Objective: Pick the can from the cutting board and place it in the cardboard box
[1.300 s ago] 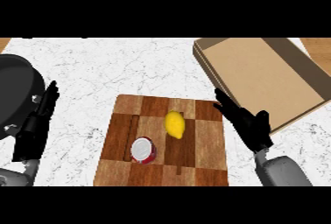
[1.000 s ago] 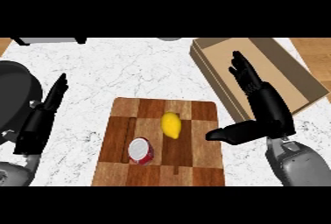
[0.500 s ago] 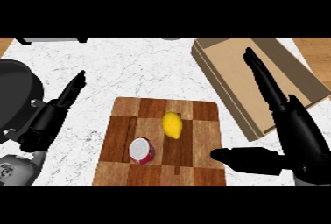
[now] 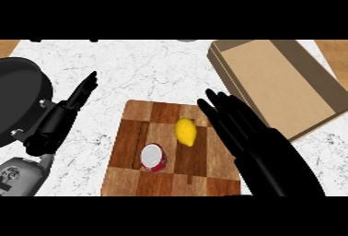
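A red can with a white top [image 4: 153, 158] stands upright on the wooden cutting board [image 4: 136, 179], left of centre. A yellow lemon [image 4: 185, 131] lies on the board just above and right of the can. My right hand [image 4: 262, 152] hovers open over the board's right side, fingers straight and pointing up-left, a little right of the lemon and can, touching neither. My left hand [image 4: 61, 120] rests open at the left, off the board. The cardboard box [image 4: 279, 83] lies open at the upper right.
A black pan [image 4: 17, 103] sits at the left edge, partly behind my left hand. The white marble counter [image 4: 149, 69] stretches between the board and the box.
My right hand has swung from over the box edge down and left, and now covers the board's right side. The left hand has hardly moved. The can and lemon stay put.
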`<act>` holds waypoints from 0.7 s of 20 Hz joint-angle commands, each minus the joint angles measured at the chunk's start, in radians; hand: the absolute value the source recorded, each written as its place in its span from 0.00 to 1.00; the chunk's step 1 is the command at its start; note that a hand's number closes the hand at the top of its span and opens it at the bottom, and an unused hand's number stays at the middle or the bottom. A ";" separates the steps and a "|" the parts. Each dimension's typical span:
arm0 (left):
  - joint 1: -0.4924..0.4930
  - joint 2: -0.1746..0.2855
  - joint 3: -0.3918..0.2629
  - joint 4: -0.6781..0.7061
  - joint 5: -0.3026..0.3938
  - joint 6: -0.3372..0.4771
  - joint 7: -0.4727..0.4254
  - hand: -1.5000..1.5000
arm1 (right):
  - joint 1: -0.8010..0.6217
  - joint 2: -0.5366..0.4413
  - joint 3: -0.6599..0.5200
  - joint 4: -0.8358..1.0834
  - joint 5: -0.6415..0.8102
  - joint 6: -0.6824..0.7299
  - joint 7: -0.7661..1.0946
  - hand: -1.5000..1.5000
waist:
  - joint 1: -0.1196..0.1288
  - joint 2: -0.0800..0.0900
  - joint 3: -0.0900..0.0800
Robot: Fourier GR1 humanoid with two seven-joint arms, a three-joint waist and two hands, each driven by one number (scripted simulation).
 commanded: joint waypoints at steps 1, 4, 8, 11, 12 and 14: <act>0.000 -0.018 -0.024 -0.012 -0.024 -0.001 0.010 0.50 | -0.158 0.060 0.075 0.056 -0.050 0.204 0.185 0.00 | 0.027 0.002 -0.002; -0.017 -0.002 0.002 0.001 -0.011 -0.027 0.019 0.50 | -0.255 0.179 0.103 0.131 -0.117 0.297 0.313 0.00 | 0.027 0.003 -0.001; -0.045 -0.014 0.018 0.009 -0.009 -0.025 0.030 0.50 | -0.312 0.294 0.206 0.244 -0.084 0.329 0.426 0.00 | 0.016 0.000 0.000; -0.057 -0.008 0.023 -0.002 0.001 -0.036 0.076 0.50 | -0.356 0.353 0.190 0.285 -0.139 0.368 0.500 0.00 | 0.007 -0.004 0.000; -0.022 0.009 0.031 0.008 0.003 -0.061 0.020 0.50 | -0.367 0.385 0.203 0.338 -0.125 0.351 0.508 0.00 | 0.016 -0.002 -0.001; 0.001 -0.030 0.009 -0.027 -0.014 -0.021 0.028 0.50 | -0.397 0.450 0.198 0.410 -0.133 0.345 0.537 0.00 | 0.022 -0.004 0.000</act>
